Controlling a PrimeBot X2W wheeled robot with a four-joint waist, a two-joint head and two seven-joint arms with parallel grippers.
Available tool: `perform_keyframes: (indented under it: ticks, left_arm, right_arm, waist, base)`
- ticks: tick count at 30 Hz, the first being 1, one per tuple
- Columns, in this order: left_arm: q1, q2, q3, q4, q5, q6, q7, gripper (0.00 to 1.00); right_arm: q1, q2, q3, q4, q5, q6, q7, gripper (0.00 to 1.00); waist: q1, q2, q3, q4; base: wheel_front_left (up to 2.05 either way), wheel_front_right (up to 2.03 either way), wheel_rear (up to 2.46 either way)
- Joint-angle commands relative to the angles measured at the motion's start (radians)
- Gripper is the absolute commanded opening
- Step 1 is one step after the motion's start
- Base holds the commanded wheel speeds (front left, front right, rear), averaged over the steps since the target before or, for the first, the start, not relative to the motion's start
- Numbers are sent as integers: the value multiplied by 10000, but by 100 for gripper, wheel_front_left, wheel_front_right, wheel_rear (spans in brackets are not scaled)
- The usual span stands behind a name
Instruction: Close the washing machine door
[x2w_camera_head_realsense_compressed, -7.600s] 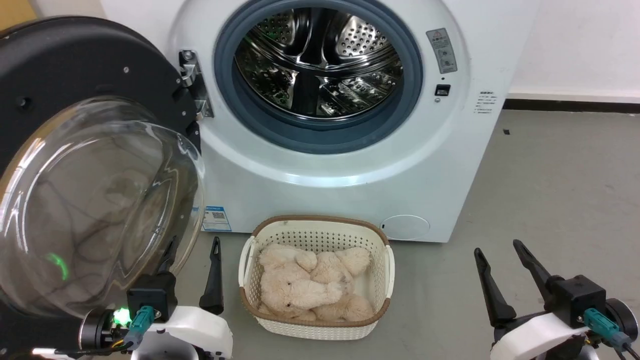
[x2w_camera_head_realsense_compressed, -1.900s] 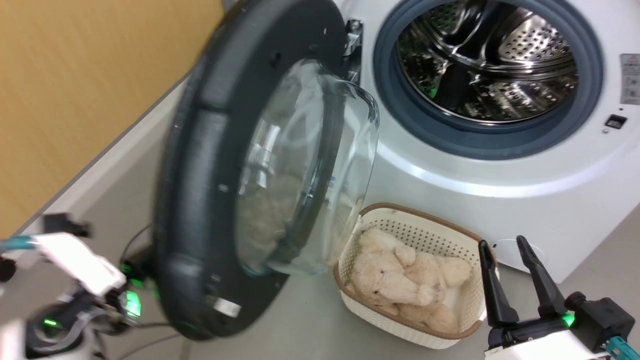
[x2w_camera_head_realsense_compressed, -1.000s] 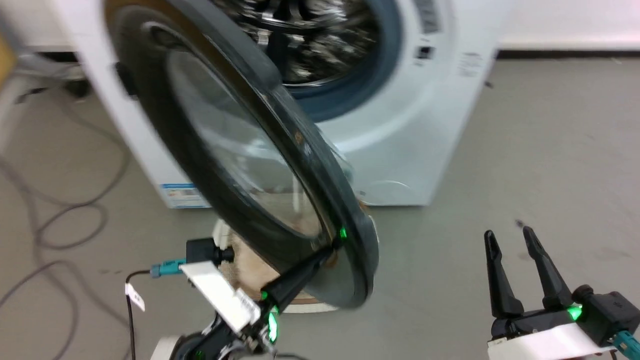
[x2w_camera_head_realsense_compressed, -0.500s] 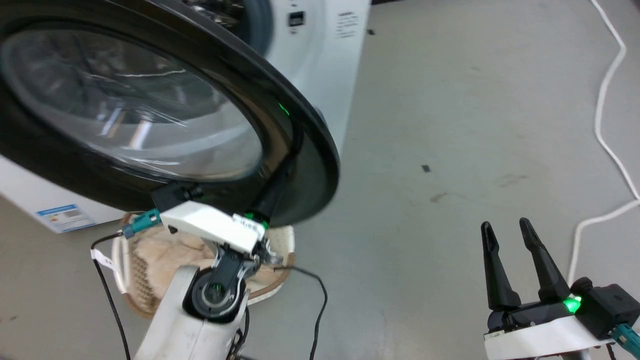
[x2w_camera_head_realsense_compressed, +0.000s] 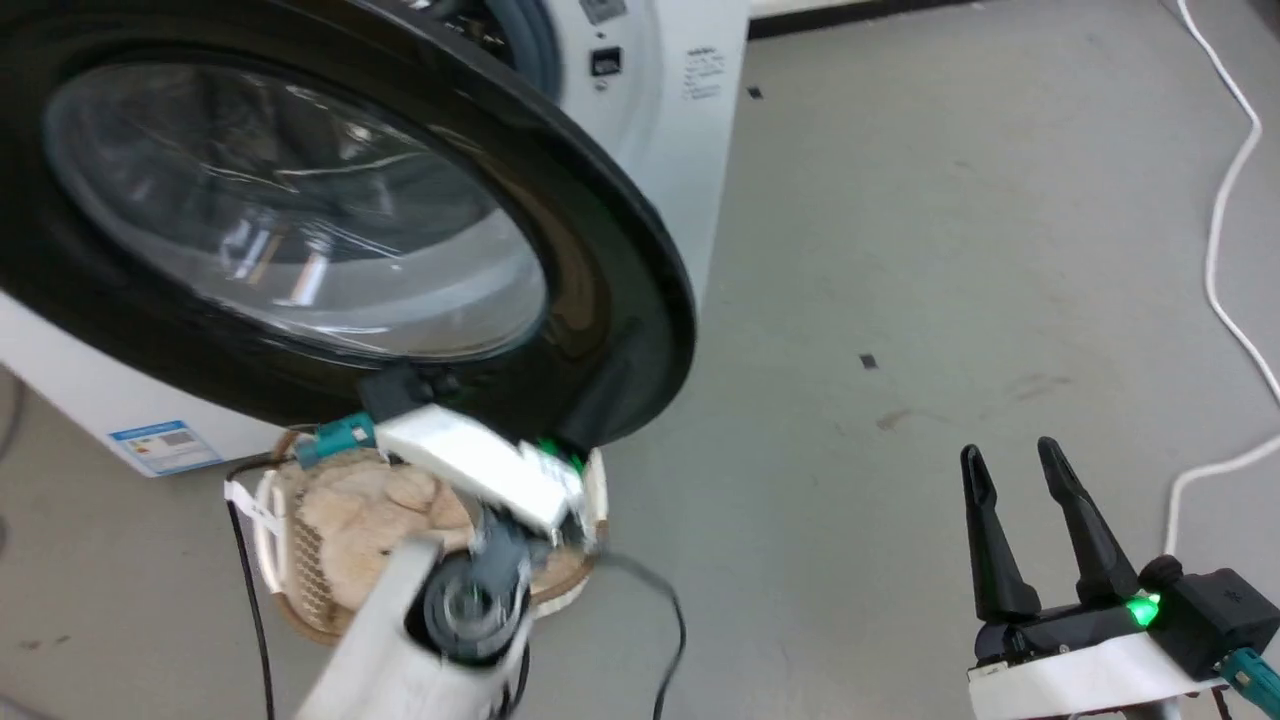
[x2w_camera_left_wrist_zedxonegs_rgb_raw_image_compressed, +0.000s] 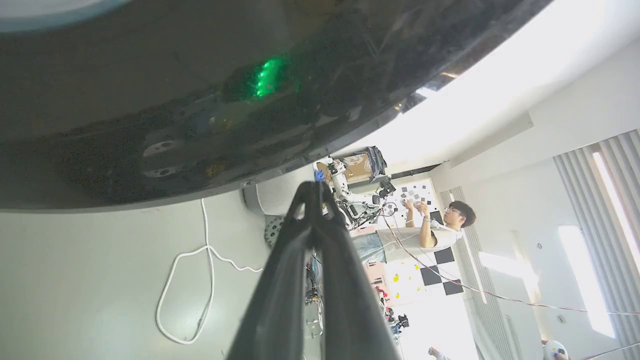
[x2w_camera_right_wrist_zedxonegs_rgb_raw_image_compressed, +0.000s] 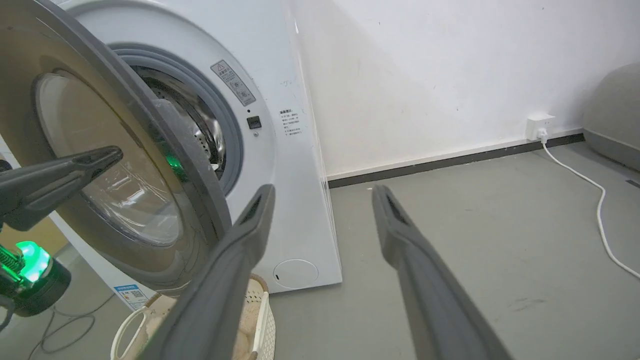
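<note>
About the washing machine door: set at a narrow angle to the front of the washing machine, not yet home. Hangs just above and ahead of the left gripper, black rim close over the fingertips. In the right wrist view, leaves a wedge of gap on the latch side, with grey gasket and a slice of steel drum visible through it.

Left gripper: pressed together with nothing pinched, serving as one blunt pusher laid along the door's outer face, low near the rim. Cannot tell for certain whether touching or just off. Right gripper: spread, empty, low over bare floor, well apart from the door and idle.

Judged as well past halfway: most of the arc covered, the last part and the latch left. Calls for a firm push on the outer face near the latch edge until the rim sits flush with the white front.

Directly beneath the left gripper's wrist, a white perforated basket of beige plush, under the door's lower rim and probably clear of its swing. Further out, right of the right gripper, a white cable on the floor. Far beyond the left fingertips, a person at a cluttered bench.
</note>
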Motion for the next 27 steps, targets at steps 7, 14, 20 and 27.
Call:
perform_keyframes:
  ticks: [7,14,20,27]
  left_arm:
    - [1457,2241,-2024,-863,2460,-43,-230,0]
    - [1579,3626,-2944,-70,5551,109,-2657,0]
    - [2157,2808,-205,-1367,8118,1492,-3521,0]
    - [3918,1628,1534,-2630,10077,1219,-3525,0]
  right_arm:
    - [267,31,-75,16,-157,8,-42,100]
    - [568,-127,-123,-21,-223,8,-42,100]
    - [765,-245,-126,-67,-252,8,-42,100]
    - [809,-331,75,-50,-322,8,-42,100]
  waist:
    - [0,0,-759,1097]
    - [0,0,-1216,2153]
    - [0,0,-1551,3031]
    - [0,0,-1654,3251]
  base:
    - [0,0,0]
    - [0,0,0]
    - [0,0,0]
    - [0,0,0]
